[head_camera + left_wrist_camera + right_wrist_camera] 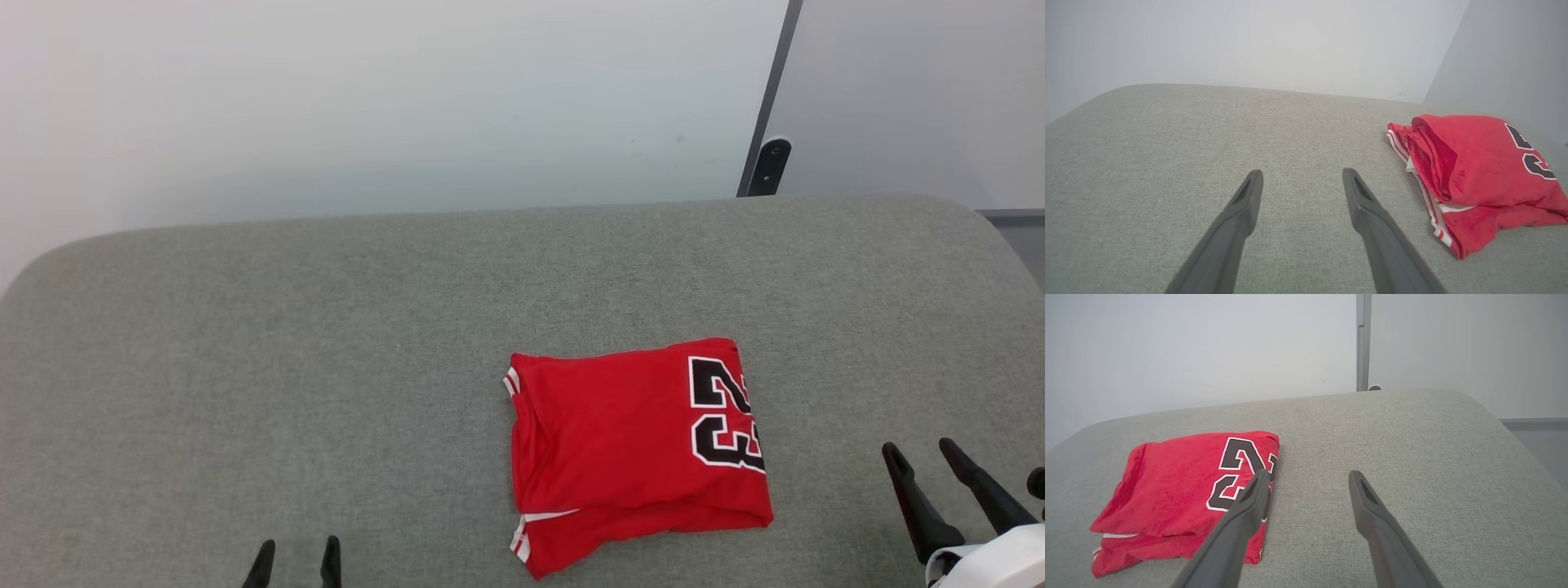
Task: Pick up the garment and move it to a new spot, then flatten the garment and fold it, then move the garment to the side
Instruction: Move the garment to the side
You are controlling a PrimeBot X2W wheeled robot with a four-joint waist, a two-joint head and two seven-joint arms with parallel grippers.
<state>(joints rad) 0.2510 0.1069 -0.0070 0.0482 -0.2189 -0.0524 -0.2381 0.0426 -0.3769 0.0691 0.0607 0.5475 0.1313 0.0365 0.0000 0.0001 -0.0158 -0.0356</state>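
The garment point(629, 441), a red jersey with a black "23" outlined in white, lies folded into a compact rectangle on the grey fabric surface point(326, 343), right of centre. White striped trim shows at its left edge. My left gripper point(295, 551) stands open at the bottom edge, well to the left of the garment, holding nothing. Open too, my right gripper point(918, 457) sits just right of the garment, apart from it. The left wrist view has the garment point(1478, 171) off to the right of the left gripper point(1302, 175). In the right wrist view the garment point(1180, 490) lies left of the right gripper point(1308, 475).
The grey surface has rounded far corners and ends at a pale wall point(408, 98). A dark vertical post point(767, 106) with a black bracket stands behind the far right edge. Bare grey fabric spreads to the left of the garment.
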